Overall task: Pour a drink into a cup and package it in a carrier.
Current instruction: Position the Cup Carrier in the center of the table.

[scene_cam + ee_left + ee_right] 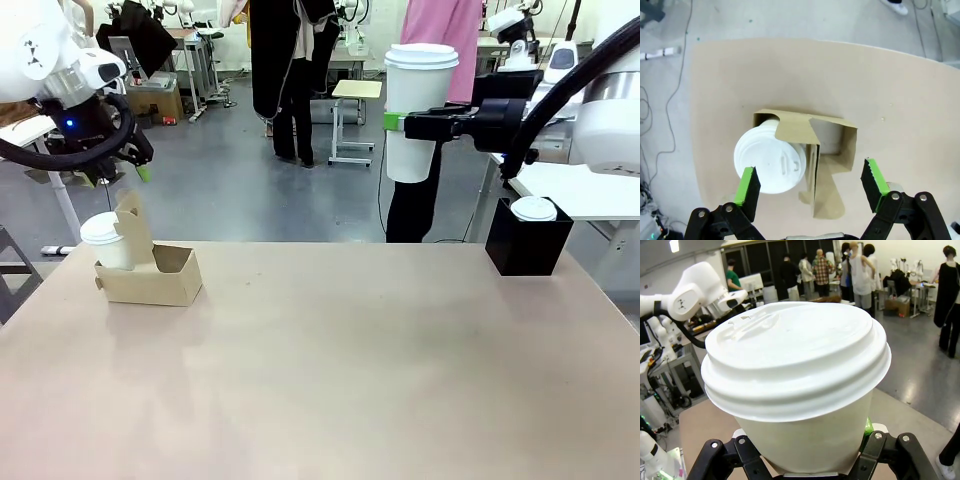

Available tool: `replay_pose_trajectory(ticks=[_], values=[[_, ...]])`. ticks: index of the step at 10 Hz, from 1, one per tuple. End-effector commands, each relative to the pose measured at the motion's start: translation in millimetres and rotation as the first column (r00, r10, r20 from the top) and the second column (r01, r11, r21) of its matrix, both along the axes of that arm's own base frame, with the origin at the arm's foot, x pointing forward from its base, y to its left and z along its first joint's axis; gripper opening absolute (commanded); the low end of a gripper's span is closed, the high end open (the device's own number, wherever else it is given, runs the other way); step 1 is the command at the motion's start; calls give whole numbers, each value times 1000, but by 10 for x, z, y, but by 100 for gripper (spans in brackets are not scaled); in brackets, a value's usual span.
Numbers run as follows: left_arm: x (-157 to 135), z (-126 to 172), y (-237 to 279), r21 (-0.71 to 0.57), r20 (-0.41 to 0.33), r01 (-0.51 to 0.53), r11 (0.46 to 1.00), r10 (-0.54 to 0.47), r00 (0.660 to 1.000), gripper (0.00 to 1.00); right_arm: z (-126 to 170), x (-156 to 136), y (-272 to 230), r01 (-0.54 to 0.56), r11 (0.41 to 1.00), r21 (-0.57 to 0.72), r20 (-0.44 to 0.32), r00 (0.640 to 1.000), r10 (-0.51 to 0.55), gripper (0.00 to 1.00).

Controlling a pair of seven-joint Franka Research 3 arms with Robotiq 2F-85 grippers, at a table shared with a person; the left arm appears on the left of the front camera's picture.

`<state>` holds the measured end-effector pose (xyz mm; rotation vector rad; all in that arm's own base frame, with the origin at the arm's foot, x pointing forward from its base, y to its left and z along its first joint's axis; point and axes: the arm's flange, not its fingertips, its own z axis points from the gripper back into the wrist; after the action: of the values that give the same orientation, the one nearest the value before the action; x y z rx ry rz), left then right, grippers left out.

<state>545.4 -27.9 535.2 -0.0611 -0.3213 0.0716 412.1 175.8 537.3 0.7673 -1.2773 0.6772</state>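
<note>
A busy workshop with other benches lies beyond a plain tan table. From the front, the brown carrier sits near the table's far left corner, with one lidded cup seated beside its upright handle. The left gripper hangs just above it. High over the far right edge, the right gripper clamps a second cup around its body, upright, probably so nothing spills on the way across. A black box stands at the far right corner with a white lid on top; I cannot tell whether a cup sits beneath it. The left wrist camera looks straight down between jaws spread wide with nothing in them. Its green pads flank the carrier, likely lined up to steady it, and the empty slot is free for the next cup. In the right wrist camera the held cup looms close, lid snapped on, jaws closed against its wall. Counted: one carrier, two slots, two sure cups, three lids. The drink is hidden under the lids.
</note>
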Motion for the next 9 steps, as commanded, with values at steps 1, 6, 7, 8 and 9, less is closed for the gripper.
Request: replay_pose_trajectory(ticks=[1,6,7,8,9], values=[[52,-1,9,-32,-46,22,999,-24,999,100,31,22,35,2,1000,20,1,1000,-2,80],[103,-272,-57,-1,-110,36,999,-36,993,100,31,22,35,2,1000,20,1,1000,-2,80],[96,-288,-63,2,-107,29,1000,-29,994,42,31,22,35,2,1000,20,1,1000,-2,80],[84,-281,-66,6,-98,29,1000,-29,995,42,31,22,35,2,1000,20,1,1000,-2,80],[77,-275,-68,11,-97,31,999,-29,995,0,31,22,35,2,1000,20,1,1000,-2,80]])
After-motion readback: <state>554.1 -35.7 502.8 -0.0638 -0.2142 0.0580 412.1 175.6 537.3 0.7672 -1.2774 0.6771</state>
